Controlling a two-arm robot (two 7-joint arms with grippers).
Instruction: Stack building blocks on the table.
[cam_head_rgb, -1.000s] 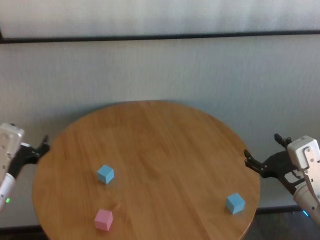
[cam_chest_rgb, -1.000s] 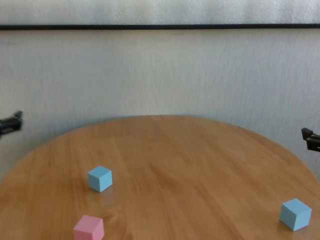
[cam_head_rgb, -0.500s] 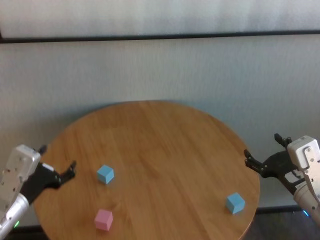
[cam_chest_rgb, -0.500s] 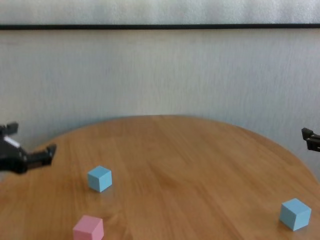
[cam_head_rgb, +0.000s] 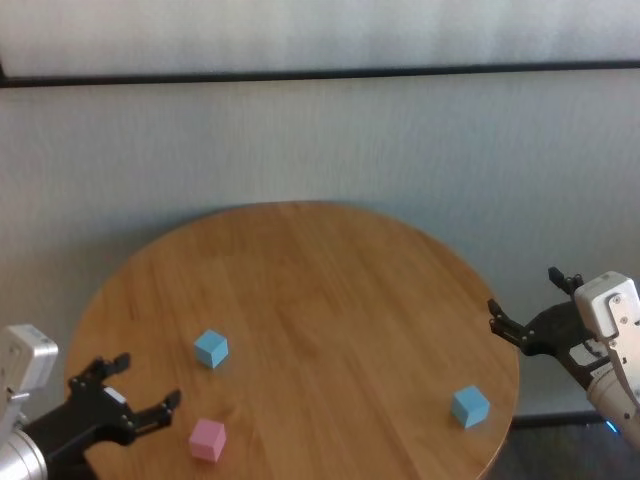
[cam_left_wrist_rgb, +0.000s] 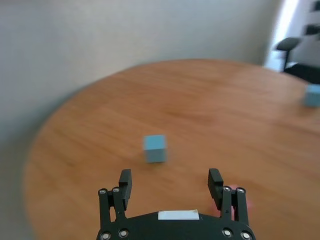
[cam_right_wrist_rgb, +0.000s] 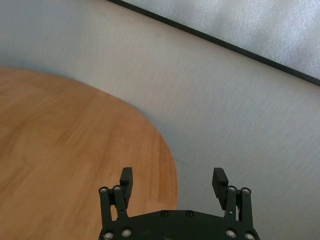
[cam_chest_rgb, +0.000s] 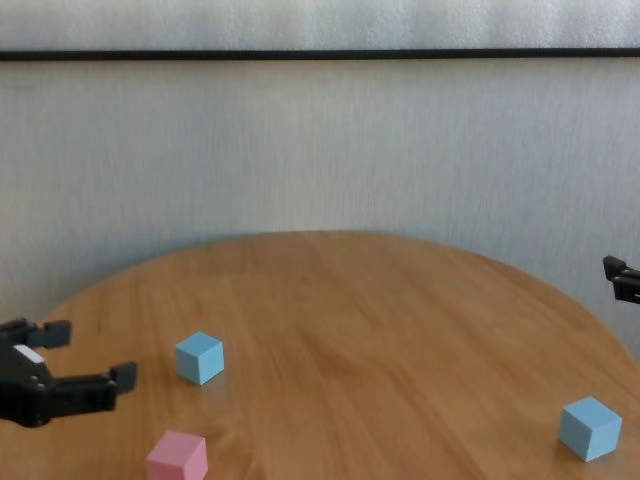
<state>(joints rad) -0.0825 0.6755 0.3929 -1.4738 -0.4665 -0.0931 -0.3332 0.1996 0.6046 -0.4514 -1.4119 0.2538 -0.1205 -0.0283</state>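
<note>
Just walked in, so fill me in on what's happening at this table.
The left gripper is open over the table's near left edge, beside the pink block. Nothing is held or stacked. One blue block sits just beyond, the other blue block far right. The right gripper waits open off the right edge.

Bright, even daylight throughout — soft and diffuse, no hard glare. Only faint, short shadows under the blocks on the table (cam_head_rgb: 300, 290). Head and chest views fairly sharp, slightly soft overall. Left wrist view smeared by motion blur: blue block (cam_left_wrist_rgb: 155, 148) just ahead of the left gripper (cam_left_wrist_rgb: 172, 182) fuzzy-edged, table rim streaked — window corner washed out. Right wrist view crisp.
</note>
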